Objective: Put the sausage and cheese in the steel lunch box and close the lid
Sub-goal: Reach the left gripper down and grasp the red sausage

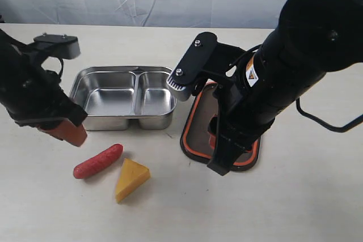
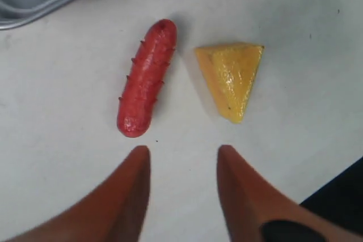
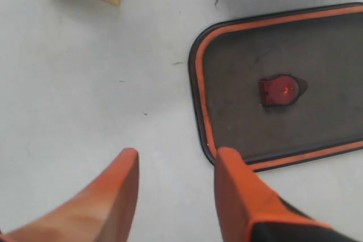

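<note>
Hovering with fingers spread and empty, left gripper [image 2: 182, 157] is just left of small red bumpy sausage [image 2: 146, 77], which lies near side of shiny steel two-compartment lunch box [image 1: 122, 122]; yellow-orange triangular cheese wedge [image 1: 131, 178] just right of sausage. Right gripper [image 3: 178, 160], also spread and empty, hangs over edge of dark orange-rimmed lid [image 3: 272, 55] lying right of box.

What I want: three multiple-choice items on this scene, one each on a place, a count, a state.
1. The sausage lies: A in the steel lunch box; B on the lid; C on the table beside the cheese.
2. The lunch box's compartments number: A one; B two; C three.
3. The lid is: A flat on the table; B closed on the box; C held aloft.
Answers: 1 C, sausage and cheese lie side by side on the table. 2 B, one divider splits the tray. 3 A, it lies beside the open box.
</note>
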Robot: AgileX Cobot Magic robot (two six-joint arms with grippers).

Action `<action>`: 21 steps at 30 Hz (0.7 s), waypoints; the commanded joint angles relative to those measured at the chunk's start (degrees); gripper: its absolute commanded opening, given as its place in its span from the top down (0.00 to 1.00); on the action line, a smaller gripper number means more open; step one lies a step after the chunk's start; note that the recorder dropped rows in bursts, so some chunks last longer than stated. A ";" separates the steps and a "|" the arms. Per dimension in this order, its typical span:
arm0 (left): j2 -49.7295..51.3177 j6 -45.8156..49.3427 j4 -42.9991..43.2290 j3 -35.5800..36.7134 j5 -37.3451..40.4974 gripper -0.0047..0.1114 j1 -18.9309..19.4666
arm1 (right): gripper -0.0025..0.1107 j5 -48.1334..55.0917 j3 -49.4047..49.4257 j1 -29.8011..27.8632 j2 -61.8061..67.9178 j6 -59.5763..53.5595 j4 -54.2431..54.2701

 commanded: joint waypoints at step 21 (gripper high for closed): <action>16.91 13.73 3.75 -0.20 -11.81 0.43 -3.90 | 0.61 -0.70 0.28 0.19 -0.60 0.18 -0.43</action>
